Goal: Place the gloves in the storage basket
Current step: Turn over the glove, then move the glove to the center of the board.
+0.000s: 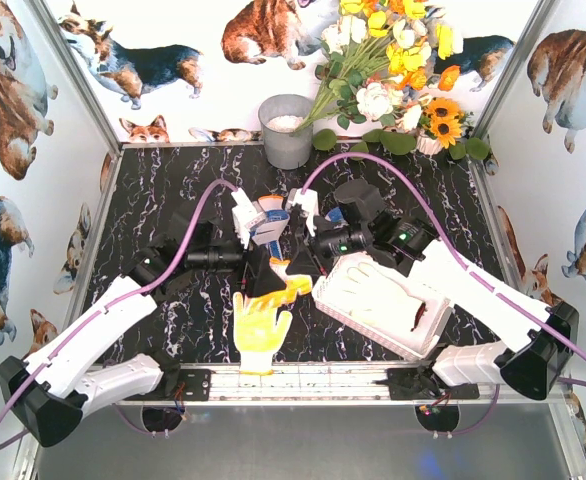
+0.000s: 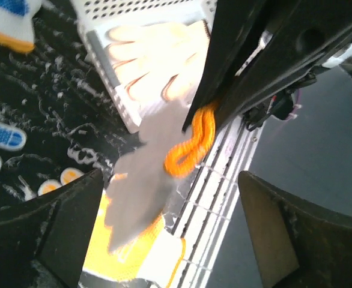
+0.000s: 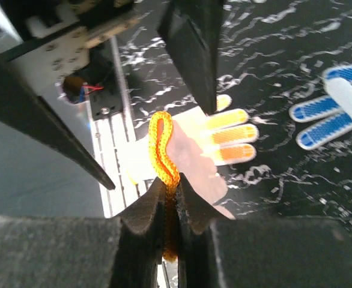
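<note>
Right gripper (image 3: 171, 207): closed tight on the orange cuff of a white knit glove (image 3: 191, 162).
Held glove: hangs limp and blurred above the black marbled bench (image 1: 163, 200), just left of the basket, not inside it.
Left gripper (image 2: 170, 177): fingers spread wide and gripping nothing; it points at the hanging glove.
Yellow-palmed knit glove (image 1: 258, 328): lies flat at the near edge of the bench, below the held glove, fingers toward the far edge.
White perforated plastic storage basket (image 2: 146, 9): sits on the near right part of the bench, partly under the right arm.
Plain white knit glove (image 1: 378, 290): lies flat inside the basket.
Blue-dotted white glove (image 3: 338, 105): lies on the bench near its middle, outside the basket.
Grey metal bucket (image 1: 286, 130): stands at the far edge of the bench.
Bunch of yellow, white and orange flowers (image 1: 393, 70): sits in the far right corner, beside the bucket.
</note>
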